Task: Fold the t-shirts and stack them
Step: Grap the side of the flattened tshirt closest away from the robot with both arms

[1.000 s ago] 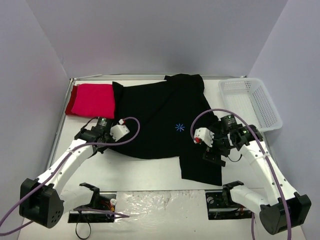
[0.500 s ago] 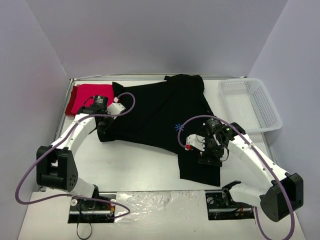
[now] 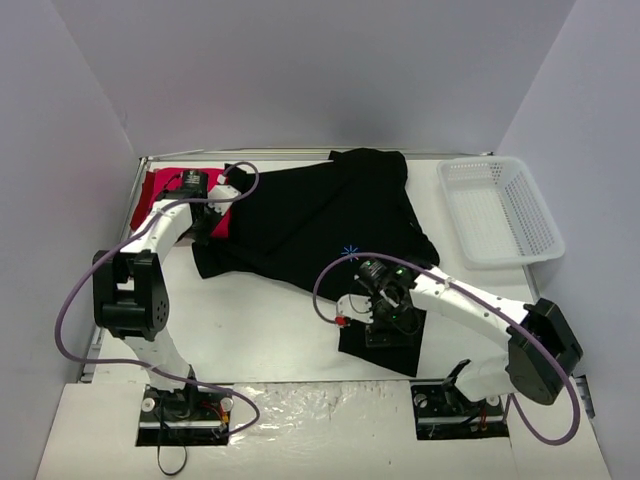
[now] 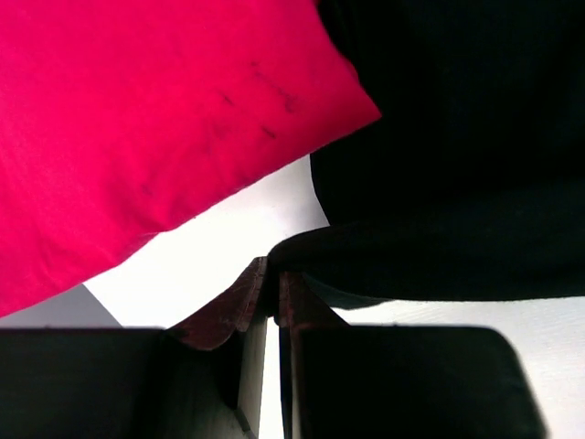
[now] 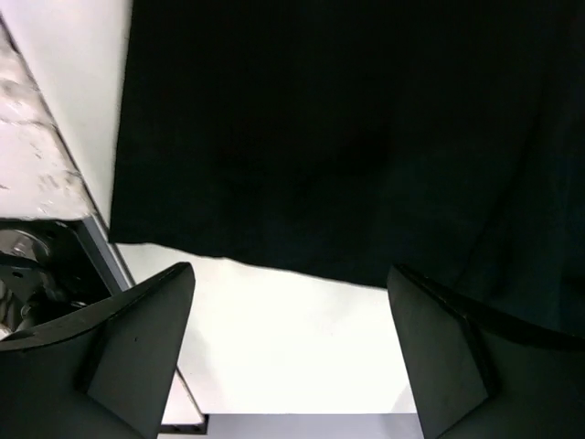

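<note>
The large black t-shirt (image 3: pixel 320 220) lies spread across the table's middle, its blue starburst mark (image 3: pixel 350 252) near the centre. The red t-shirt (image 3: pixel 170 190) sits folded at the back left. My left gripper (image 3: pixel 207 222) is shut on the black shirt's left edge, right beside the red one. In the left wrist view the jaws (image 4: pixel 272 274) pinch a fold of the black cloth (image 4: pixel 457 183), with the red shirt (image 4: pixel 137 137) just beyond. My right gripper (image 3: pixel 385 325) hovers open at the black shirt's near hem. Its fingertips (image 5: pixel 291 272) straddle bare table just short of the hem (image 5: pixel 347 137).
A white mesh basket (image 3: pixel 495 215) stands at the back right. Grey walls close in the table on three sides. The arm bases and a crinkled plastic sheet (image 3: pixel 320 405) line the near edge.
My left gripper has carried the black shirt's left edge back toward the red shirt. My right arm has swung left and nearer, over the near hem, its jaws narrowing a little.
</note>
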Available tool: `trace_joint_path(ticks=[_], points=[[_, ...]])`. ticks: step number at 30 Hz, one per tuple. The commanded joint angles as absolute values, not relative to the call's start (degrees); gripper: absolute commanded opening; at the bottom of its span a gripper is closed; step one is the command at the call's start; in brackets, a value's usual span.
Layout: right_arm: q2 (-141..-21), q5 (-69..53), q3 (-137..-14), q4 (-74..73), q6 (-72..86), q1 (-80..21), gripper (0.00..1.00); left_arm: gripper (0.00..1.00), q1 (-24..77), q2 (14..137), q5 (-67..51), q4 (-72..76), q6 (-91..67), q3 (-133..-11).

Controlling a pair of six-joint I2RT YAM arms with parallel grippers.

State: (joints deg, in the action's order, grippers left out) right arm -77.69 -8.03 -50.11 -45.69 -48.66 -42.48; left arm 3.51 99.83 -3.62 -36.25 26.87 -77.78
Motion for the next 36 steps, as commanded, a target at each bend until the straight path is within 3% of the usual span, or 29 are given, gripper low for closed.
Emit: trace_joint_path(ticks=[1,9,17,36], points=[[-79.80,-4.32,-49.22,-46.14,-43.25,-49.37,0.82,0.02,2.64,100.10,-3.87,-36.04,26.28,-79.63],[-90.61,-2.99,-51.42,-50.01,-35.95,-57.56,0.79,0.02,1.93,99.05,-3.95,-35.42,26.89,-78.05],[-90.17,-1.32,-52.91,-51.77,-30.50,-61.51,0.87,0.03,1.58,97.47,-4.13,-33.75,27.60,-75.41],[-99.31,-1.93,-53.88,-49.48,-28.22,-64.16,0.86,0.02,1.41,94.66,-4.31,-32.61,28.39,-71.54]])
